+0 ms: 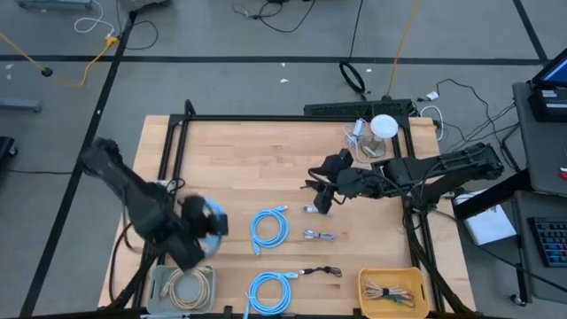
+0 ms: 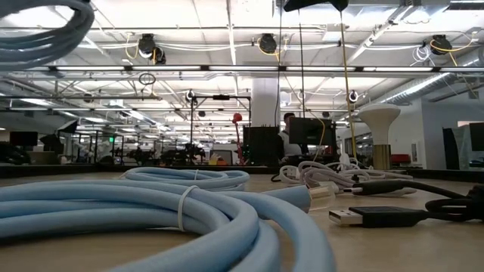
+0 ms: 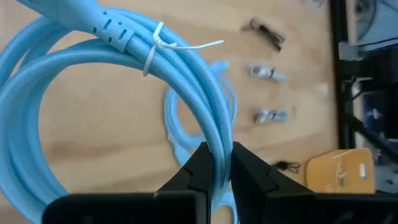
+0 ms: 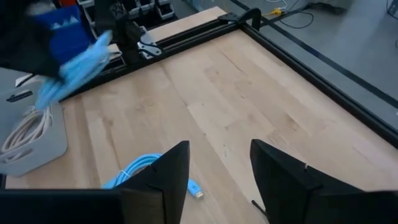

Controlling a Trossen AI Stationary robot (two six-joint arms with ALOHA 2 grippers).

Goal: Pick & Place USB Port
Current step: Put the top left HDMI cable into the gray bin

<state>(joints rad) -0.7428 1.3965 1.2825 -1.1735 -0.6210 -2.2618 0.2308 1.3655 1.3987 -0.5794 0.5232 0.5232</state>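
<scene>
Blue cable coil (image 3: 124, 81) clamped in left pincer (image 3: 216, 163) should lower squarely over grey tray (image 1: 164, 285); right pincer (image 4: 219, 163) waits apart above bench (image 1: 266, 177).

Lighting: bright, even, from overhead ceiling strip lights (image 2: 227, 69); mild glare there. Shadows: soft, faint on wooden table (image 1: 257, 168). Blur: left arm (image 1: 142, 208) motion-smeared; nearest blue cable coil (image 2: 151, 219) out of focus.

left claw (image 1: 202, 232) motion-blurred, held blue cable (image 3: 186, 93) cut off by frame edges
</scene>
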